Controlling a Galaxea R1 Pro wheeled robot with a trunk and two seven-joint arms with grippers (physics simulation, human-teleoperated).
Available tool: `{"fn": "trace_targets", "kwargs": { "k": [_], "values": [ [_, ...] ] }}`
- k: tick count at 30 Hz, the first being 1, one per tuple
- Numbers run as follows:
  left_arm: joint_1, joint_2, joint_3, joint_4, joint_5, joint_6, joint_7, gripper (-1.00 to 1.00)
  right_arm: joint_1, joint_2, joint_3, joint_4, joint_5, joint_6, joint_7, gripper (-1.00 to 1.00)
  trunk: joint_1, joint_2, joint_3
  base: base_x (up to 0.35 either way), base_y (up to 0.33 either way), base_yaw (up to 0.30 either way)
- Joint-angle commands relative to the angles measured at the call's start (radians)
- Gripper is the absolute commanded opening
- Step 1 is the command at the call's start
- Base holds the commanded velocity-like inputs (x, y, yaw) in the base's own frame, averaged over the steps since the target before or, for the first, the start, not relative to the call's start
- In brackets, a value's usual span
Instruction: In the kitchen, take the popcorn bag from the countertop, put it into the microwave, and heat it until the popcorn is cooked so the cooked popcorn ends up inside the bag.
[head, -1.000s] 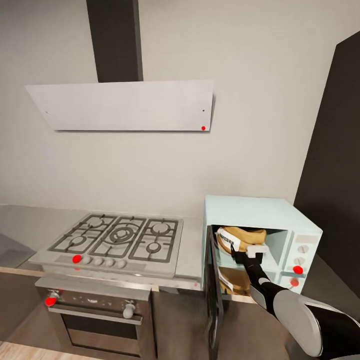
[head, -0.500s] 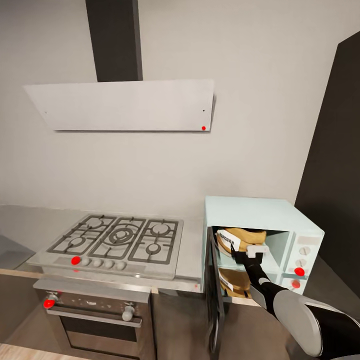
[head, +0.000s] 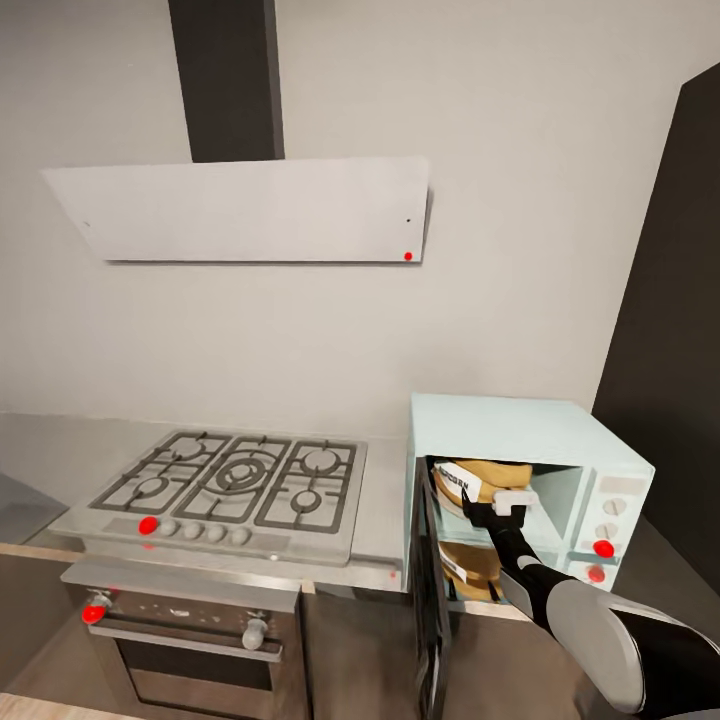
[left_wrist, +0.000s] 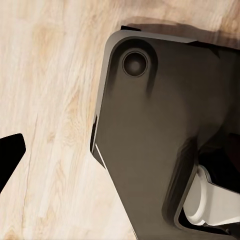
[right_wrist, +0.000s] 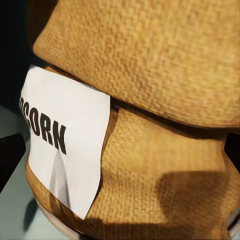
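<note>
**Popcorn bag inside open microwave, right gripper at its front**

Right gripper (head: 497, 508) reaching into microwave (head: 520, 480) cavity, pressed up against popcorn bag (head: 480, 478); fingers hidden from head camera, so impossible to tell whether spread or clamped. Seen from right wrist: bag (right_wrist: 145, 130) directly ahead and very close, white label with black lettering at 9 o'clock, rolled rim at 12. Bag resting inside cavity, at 11 o'clock from gripper in head view. Door swung open at 7 o'clock. Stovetop (head: 235, 482) at 9 o'clock on countertop (head: 382, 520). Left wrist looking down at wood floor (left_wrist: 45, 100); left gripper's stance not discernible.
</note>
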Motion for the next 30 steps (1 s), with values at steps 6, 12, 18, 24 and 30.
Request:
{"fn": "trace_targets", "kwargs": {
  "k": [6, 12, 18, 24, 30],
  "values": [
    [0.0, 0.0, 0.003, 0.0, 0.001, 0.0, 0.0, 1.0, -0.001, 0.0, -0.005, 0.004, 0.011, -0.005, -0.006, 1.0, 0.0, -0.001, 0.0, -0.168, 0.0, 0.0],
    [0.0, 0.0, 0.003, 0.0, 0.001, 0.0, 0.0, 1.0, -0.001, 0.0, -0.006, 0.004, 0.011, -0.005, -0.006, 1.0, 0.0, -0.001, 0.0, -0.332, 0.0, 0.0],
    [0.0, 0.0, 0.003, 0.0, 0.001, 0.0, 0.0, 1.0, -0.001, 0.0, -0.006, 0.004, 0.011, -0.005, -0.006, 1.0, 0.0, -0.001, 0.0, -0.339, 0.0, 0.0],
    [0.0, 0.0, 0.003, 0.0, 0.001, 0.0, 0.0, 1.0, -0.001, 0.0, -0.006, 0.004, 0.011, -0.005, -0.006, 1.0, 0.0, -0.001, 0.0, -0.339, 0.0, 0.0],
    [0.0, 0.0, 0.003, 0.0, 0.001, 0.0, 0.0, 1.0, -0.001, 0.0, -0.006, 0.004, 0.011, -0.005, -0.006, 1.0, 0.0, -0.001, 0.0, -0.339, 0.0, 0.0]
  ]
}}
